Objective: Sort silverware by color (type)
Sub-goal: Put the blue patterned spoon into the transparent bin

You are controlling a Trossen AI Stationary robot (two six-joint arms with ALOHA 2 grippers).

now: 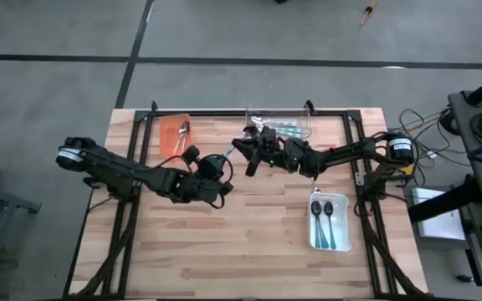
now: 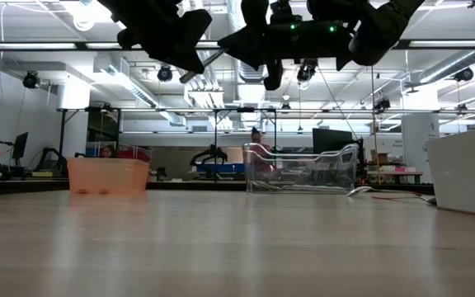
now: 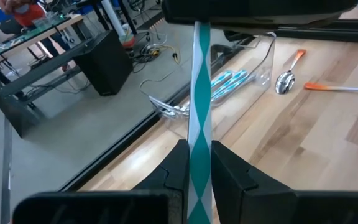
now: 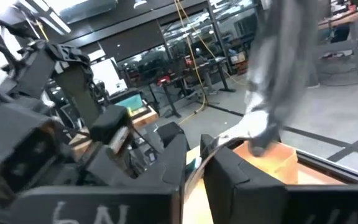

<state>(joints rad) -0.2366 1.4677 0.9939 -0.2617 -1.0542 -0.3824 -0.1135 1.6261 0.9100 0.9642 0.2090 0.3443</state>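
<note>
Wooden table [image 1: 249, 242] carries three trays — orange [image 1: 171, 134], clear [image 1: 287, 125], white [image 1: 331, 226]. Above its middle, the left gripper [image 3: 194, 163] is clenched on a teal spoon [image 3: 199, 106]; the right gripper [image 1: 250, 154] meets its far end, fingers closed to the handle — grip unclear.

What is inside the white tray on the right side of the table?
Two spoons with dark shiny bowls and teal handles lie side by side in the white tray. Whether anything is under them cannot be seen.
</note>
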